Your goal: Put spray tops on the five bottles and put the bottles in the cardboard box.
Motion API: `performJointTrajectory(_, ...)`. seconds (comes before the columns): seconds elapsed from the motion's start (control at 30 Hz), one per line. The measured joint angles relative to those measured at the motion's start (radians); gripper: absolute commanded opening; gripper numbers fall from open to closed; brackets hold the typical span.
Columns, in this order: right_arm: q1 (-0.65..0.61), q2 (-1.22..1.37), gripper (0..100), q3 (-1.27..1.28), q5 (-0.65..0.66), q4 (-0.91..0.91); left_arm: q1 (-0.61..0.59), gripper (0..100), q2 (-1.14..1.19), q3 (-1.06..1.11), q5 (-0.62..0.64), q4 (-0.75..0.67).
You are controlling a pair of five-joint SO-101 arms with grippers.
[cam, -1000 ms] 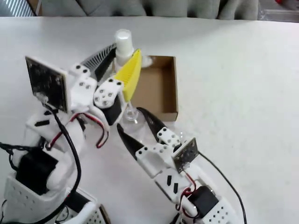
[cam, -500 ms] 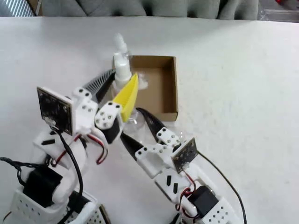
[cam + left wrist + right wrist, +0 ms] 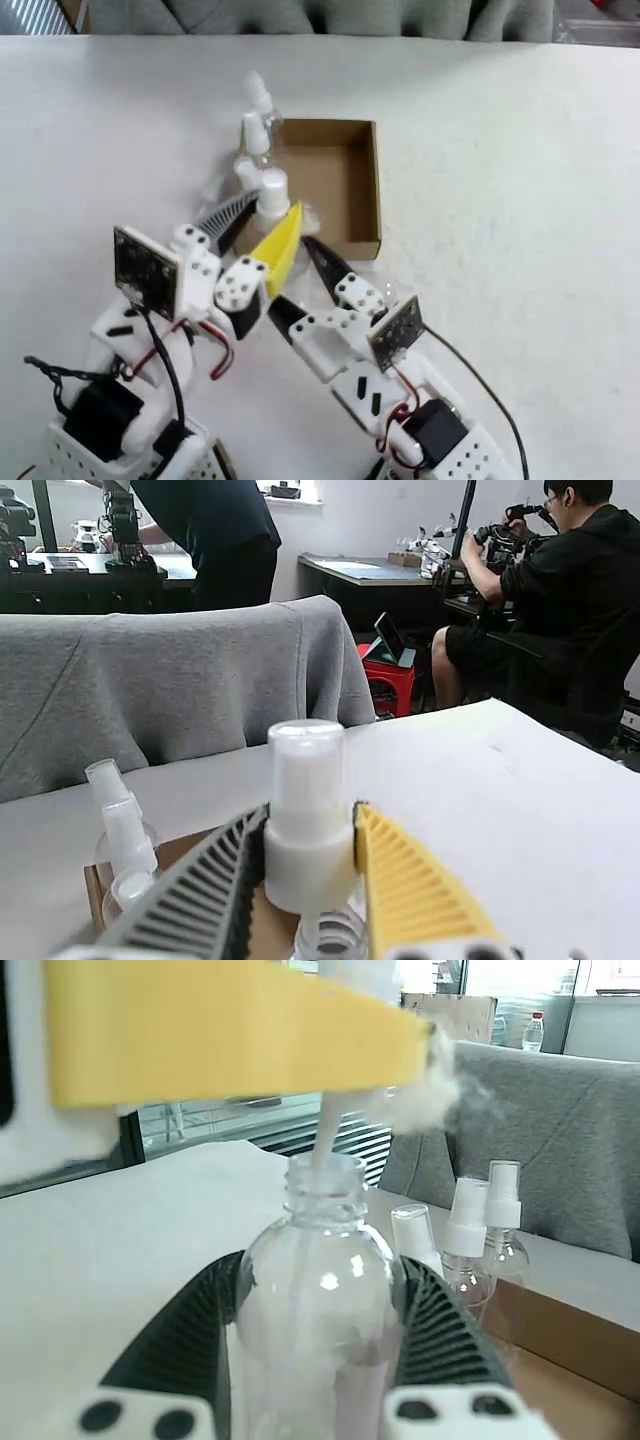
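Holding the spray top (image 3: 305, 770) clamped in our left tool (image 3: 272, 212), its tube inside the bottle (image 3: 320, 1245) that our right tool (image 3: 318, 1295) gripped beside the cardboard box (image 3: 372, 190), we feared a tilted top would jam.

A white desk (image 3: 530, 140) spreads across the foreground. Along its far edge runs a grey padded seat back (image 3: 170, 680) (the fabric lies in soft folds). Beyond it a red crate (image 3: 388, 688) stands on the floor near a dark worktable (image 3: 375, 575), before a pale wall (image 3: 370, 515). Slatted blinds (image 3: 30, 15) show at far left.
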Motion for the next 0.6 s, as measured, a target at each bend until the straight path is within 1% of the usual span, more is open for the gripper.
performJointTrajectory(0.13, 0.0, 0.0, 1.5, 0.0, 0.0, 0.0, 0.005, 3, -0.038, 0.037, -0.002, 0.008)
performJointTrajectory(0.4, -0.002, -0.002, 1.5, 0.0, 0.002, 0.0, 0.04, 4, -0.101, 0.04, -0.003, 0.091)
performJointTrajectory(0.47, -0.002, -0.002, 1.5, 0.0, 0.002, 0.0, 0.04, 8, -0.103, 0.04, -0.005, 0.095)
performJointTrajectory(0.6, -0.002, -0.002, 1.5, 0.0, 0.002, 0.0, 0.04, 21, -0.104, 0.04, -0.005, 0.109)
